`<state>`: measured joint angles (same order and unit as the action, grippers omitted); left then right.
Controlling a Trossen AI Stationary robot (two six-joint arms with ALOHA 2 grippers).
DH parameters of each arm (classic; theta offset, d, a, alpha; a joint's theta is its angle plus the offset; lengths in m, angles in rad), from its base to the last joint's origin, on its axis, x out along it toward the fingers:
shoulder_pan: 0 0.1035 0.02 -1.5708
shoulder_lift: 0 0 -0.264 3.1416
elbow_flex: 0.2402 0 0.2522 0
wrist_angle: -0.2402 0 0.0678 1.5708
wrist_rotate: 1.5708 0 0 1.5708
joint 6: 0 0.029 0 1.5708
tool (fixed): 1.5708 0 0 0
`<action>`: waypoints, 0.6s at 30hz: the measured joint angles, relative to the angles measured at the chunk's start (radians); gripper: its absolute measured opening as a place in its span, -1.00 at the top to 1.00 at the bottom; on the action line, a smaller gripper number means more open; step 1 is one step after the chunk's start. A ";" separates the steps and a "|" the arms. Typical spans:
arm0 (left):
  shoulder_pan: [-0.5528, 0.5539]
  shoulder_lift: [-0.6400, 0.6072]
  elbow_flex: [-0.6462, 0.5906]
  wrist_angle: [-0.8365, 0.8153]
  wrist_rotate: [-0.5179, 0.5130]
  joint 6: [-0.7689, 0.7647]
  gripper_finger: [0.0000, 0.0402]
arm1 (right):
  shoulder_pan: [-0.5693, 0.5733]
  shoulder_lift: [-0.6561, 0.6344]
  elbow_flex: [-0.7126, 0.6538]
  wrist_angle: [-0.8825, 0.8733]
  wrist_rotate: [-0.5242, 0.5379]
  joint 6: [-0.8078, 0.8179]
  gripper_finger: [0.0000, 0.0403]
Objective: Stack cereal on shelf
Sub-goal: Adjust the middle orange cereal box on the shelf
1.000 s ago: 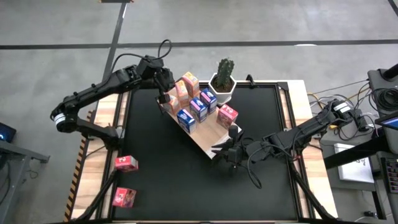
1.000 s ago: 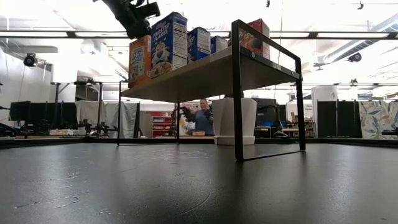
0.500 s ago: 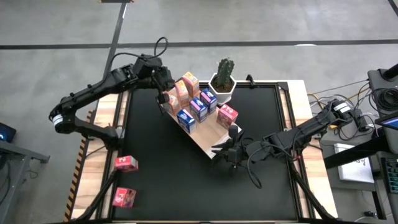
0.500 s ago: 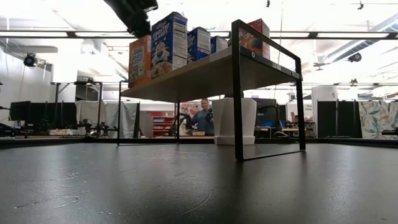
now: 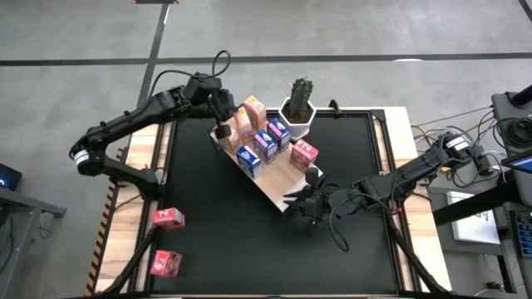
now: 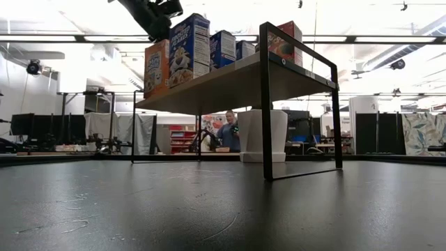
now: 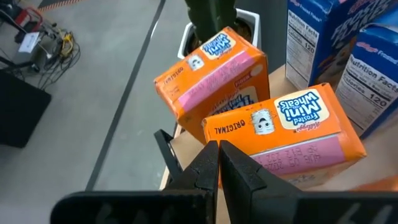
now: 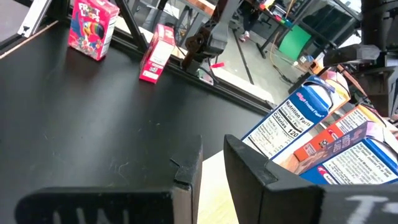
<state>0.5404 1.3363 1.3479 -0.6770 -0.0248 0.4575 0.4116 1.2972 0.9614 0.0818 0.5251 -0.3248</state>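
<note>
Orange cereal boxes (image 5: 248, 116) stand on the shelf (image 5: 270, 184) at frame centre. The left gripper (image 5: 219, 124), jaws together and empty, should nudge them square gently. The right gripper (image 5: 309, 202) clamps the shelf edge.

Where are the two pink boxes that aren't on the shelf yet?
In the high view, both pink boxes lie on the black tabletop near its left edge, below the left arm and well clear of the shelf.
</note>
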 joint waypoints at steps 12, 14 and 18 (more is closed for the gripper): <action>-0.004 -0.025 0.000 -0.031 -0.002 -0.109 1.00 | 0.000 0.000 0.000 -0.002 0.000 0.001 0.72; -0.005 -0.026 0.000 -0.030 -0.002 -0.131 1.00 | 0.000 0.000 0.000 -0.002 0.000 0.001 0.72; -0.018 -0.027 0.000 -0.030 -0.002 -0.167 1.00 | 0.000 0.000 0.000 -0.001 0.000 0.000 0.72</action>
<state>0.5228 1.3089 1.3476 -0.7071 -0.0265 0.2903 0.4116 1.2972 0.9613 0.0805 0.5251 -0.3244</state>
